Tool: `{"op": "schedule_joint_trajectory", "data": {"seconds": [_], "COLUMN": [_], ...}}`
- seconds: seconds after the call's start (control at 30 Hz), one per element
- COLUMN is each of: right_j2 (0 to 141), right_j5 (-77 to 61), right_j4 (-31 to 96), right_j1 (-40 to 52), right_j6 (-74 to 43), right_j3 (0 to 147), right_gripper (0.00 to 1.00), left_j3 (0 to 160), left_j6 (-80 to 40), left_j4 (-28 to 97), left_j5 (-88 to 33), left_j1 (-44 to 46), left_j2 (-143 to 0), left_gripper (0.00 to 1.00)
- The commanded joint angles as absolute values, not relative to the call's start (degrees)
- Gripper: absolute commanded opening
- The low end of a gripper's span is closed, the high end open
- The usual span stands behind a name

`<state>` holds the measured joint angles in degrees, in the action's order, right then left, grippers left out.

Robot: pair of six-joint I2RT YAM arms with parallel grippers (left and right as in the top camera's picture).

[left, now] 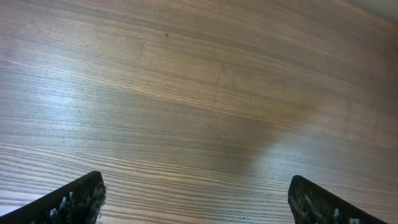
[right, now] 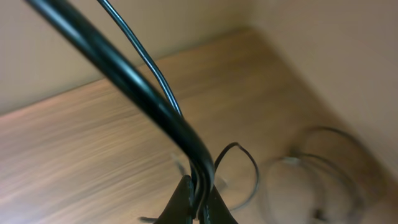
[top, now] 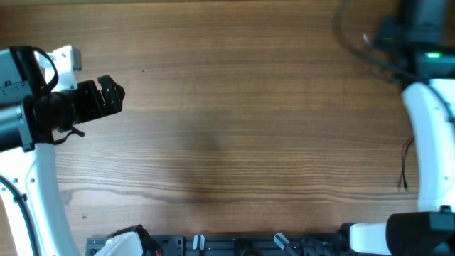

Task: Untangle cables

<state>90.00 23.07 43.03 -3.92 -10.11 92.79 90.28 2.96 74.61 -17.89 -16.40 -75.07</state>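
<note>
Right hand [right: 198,208] clamped on black cable [right: 124,81], left hand [left: 198,200] apart and empty: a one-sided pull may tighten the cable loop [right: 255,171].

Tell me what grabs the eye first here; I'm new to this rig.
A thick black cable, pinched in the right gripper, slashes across the right wrist view. In the overhead view, the left gripper hangs open at the left over the wooden table.

You lose the thick black cable [right: 124,81] past the top edge of the right wrist view, and the loops [right: 323,129] right of the right gripper [right: 198,208] are blurred. Overhead, the far-right cables [top: 353,44] leave the frame; you cannot tell how they cross.
</note>
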Motion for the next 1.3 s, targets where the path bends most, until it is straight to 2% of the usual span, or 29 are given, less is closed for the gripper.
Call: {"op": "schedule_joint_trajectory", "data": {"seconds": [0.0,0.07,0.2,0.37,0.57,0.6,0.63,0.67,0.7,0.83,0.9,1.0,1.1,1.27], "right_j2": [89.8,89.9,92.7,103.9,112.4,112.4,112.3,112.2,111.9,109.6,106.2,101.7,97.6,88.2], "right_j5": [21.0,13.3,-0.4,-4.8,1.4,2.6,2.6,2.6,2.6,2.0,-6.7,-35.8,-52.8,-42.4], "right_j4": [40.7,38.0,33.0,27.9,33.7,35.2,35.5,35.9,37.4,40.8,40.5,32.8,28.1,37.3], "right_j1": [-19.3,-28.8,-40.5,-43.9,-47.2,-48.4,-48.9,-49.3,-50.0,-51.9,-53.2,-53.1,-49.9,-32.7], "right_j6": [-9.0,-12.5,-18.2,-20.1,-24.2,-26.1,-27.1,-29.1,-34.7,-42.4,-45.4,-39.4,-30.4,-9.0], "right_j3": [92.9,92.9,92.9,92.9,92.9,92.9,92.9,92.9,92.9,92.9,92.9,92.9,92.9,92.9], "right_gripper": [0.04,0.04,0.04,0.04,0.04,0.21,0.63,1.00,1.00,1.00,1.00,1.00,1.00,1.00], "left_j3": [90.4,90.4,90.4,90.4,90.4,90.4,90.4,90.4,90.4,90.4,90.4,90.4,90.4,90.4], "left_j6": [4.1,4.1,4.1,4.1,4.1,4.1,4.1,4.1,4.1,4.1,4.1,4.1,4.1,4.1], "left_j4": [74.7,74.8,76.0,77.5,77.8,77.9,77.9,77.8,77.8,77.8,77.8,77.8,77.8,78.2], "left_j5": [-18.6,-18.6,-18.6,-18.6,-18.6,-18.6,-18.6,-18.6,-18.6,-18.6,-18.6,-18.6,-18.6,-18.7], "left_j1": [-16.3,-16.3,-16.3,-16.3,-16.3,-16.3,-16.3,-16.3,-16.3,-16.3,-16.3,-16.3,-16.3,-16.3], "left_j2": [-75.1,-75.1,-75.1,-75.1,-75.1,-75.1,-75.1,-75.1,-75.1,-75.1,-75.1,-75.1,-75.1,-75.1], "left_gripper": [0.96,0.97,0.97,0.97,0.97,0.96,0.97,0.96,0.97,0.97,0.97,0.96,0.97,0.98]}}
